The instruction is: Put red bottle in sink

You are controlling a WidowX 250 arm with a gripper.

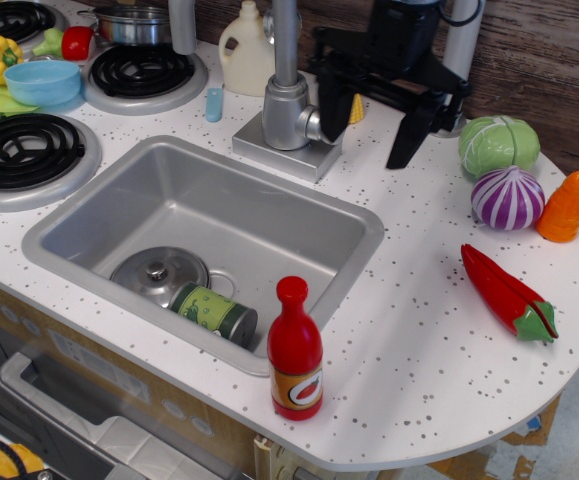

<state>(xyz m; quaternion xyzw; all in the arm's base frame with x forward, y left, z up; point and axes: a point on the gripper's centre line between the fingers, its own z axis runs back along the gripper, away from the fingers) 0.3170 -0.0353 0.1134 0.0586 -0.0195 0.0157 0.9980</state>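
The red bottle [295,352] stands upright on the white speckled counter, just past the sink's near right corner, orange label facing me. The grey sink [299,215] holds a pot lid and a green-labelled can. My black gripper [370,127] hangs open and empty at the back, beside the faucet, far above and behind the bottle, with its two fingers spread wide.
A silver faucet [287,100] stands behind the sink. A pot lid [157,275] and can [216,313] lie in the basin. A cabbage [498,143], purple onion [508,197], carrot [563,207] and red chili [507,293] lie at right. Stove burners [24,150] are at left.
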